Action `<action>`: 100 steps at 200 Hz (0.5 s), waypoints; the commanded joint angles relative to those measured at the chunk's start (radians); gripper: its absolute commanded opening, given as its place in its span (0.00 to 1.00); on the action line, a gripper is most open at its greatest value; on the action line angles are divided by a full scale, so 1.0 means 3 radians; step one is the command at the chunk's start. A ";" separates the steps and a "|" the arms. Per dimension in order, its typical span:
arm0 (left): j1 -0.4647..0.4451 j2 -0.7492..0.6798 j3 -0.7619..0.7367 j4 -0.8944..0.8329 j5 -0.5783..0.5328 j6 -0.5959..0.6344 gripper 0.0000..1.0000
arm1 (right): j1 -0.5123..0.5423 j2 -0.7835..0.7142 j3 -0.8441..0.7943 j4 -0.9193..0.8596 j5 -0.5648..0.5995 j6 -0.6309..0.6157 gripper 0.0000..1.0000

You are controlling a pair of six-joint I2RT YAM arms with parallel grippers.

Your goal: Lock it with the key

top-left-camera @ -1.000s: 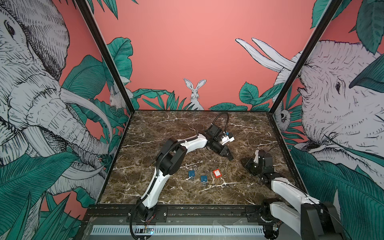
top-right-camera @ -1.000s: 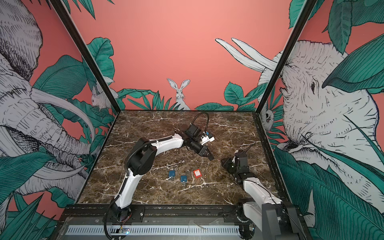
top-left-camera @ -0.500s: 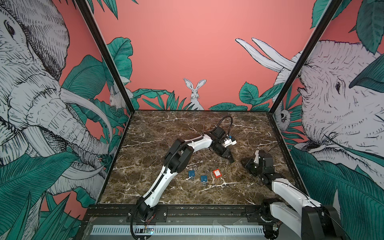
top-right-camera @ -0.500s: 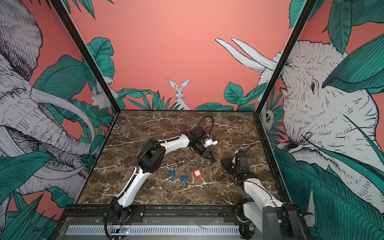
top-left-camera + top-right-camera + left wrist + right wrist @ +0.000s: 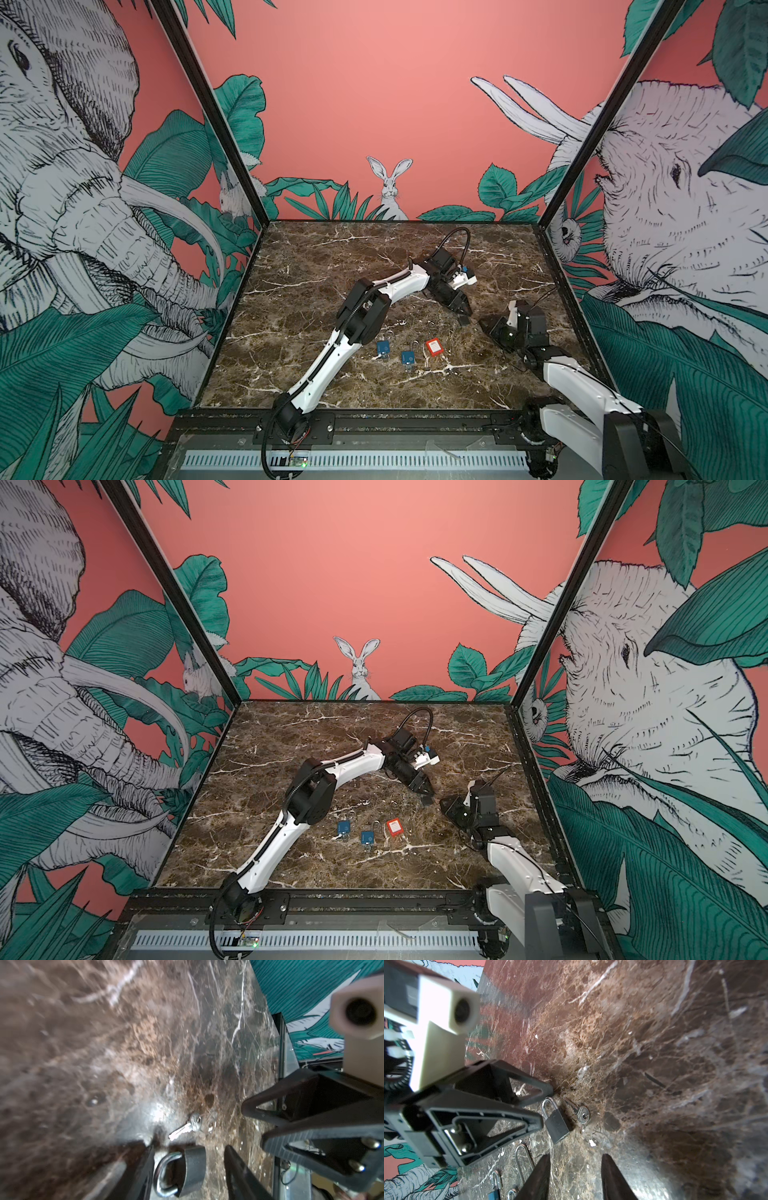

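1. Near the right-hand middle of the surface (image 5: pixel 332 257), the left gripper (image 5: pixel 463 312) is shown with its fingers parted to a middling width. A second ago they were pinched almost shut, and the arm has since been stretched a little further toward the right arm.
2. A small dark grey padlock (image 5: pixel 191 1167) is left lying flat on the surface between those parted fingers. It is gripped by neither of them, and bare marble is seen beside its body in the left wrist view.
3. A silver key (image 5: pixel 582 1114) lies loose just beside the padlock and is not inserted in it.
4. The right gripper (image 5: pixel 576 1157) is held low, facing the left one, with its fingers a little apart and nothing held. The padlock and key lie just ahead of its tips.
5. The padlock is judged to have been released, perhaps for a fresh hold. The key is yet to be picked up and fitted, so the locking is judged not yet done. Whether the shackle is latched cannot be told.
6. Two blue padlocks (image 5: pixel 383 348) and a red padlock (image 5: pixel 433 346) are laid in a short row nearer the front.
7. The surface is patterned as dark brown marble with white veins. It is enclosed by coral walls (image 5: pixel 374 83) printed with elephants, green leaves and a white rabbit (image 5: pixel 390 187).
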State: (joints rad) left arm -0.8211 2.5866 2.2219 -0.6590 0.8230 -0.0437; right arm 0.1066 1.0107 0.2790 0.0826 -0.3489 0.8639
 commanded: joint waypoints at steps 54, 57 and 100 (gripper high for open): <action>0.0225 -0.1082 -0.0967 0.0877 -0.0951 -0.0299 0.80 | 0.0135 -0.0186 0.0526 -0.0773 0.0071 -0.0597 0.40; 0.0226 -0.1184 -0.1109 0.0976 -0.0989 -0.0341 0.82 | 0.0168 -0.0179 0.0565 -0.0833 0.0089 -0.0640 0.40; 0.0230 -0.2418 -0.2711 0.1980 -0.1620 -0.0955 0.92 | 0.0928 -0.0087 0.1121 -0.1386 0.0778 -0.0949 0.40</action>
State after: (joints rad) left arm -0.7414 2.0521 1.5711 -0.2790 0.4808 -0.2131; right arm 0.2775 0.9699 0.5442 -0.2153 -0.2539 0.6640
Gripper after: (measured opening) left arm 0.918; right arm 0.404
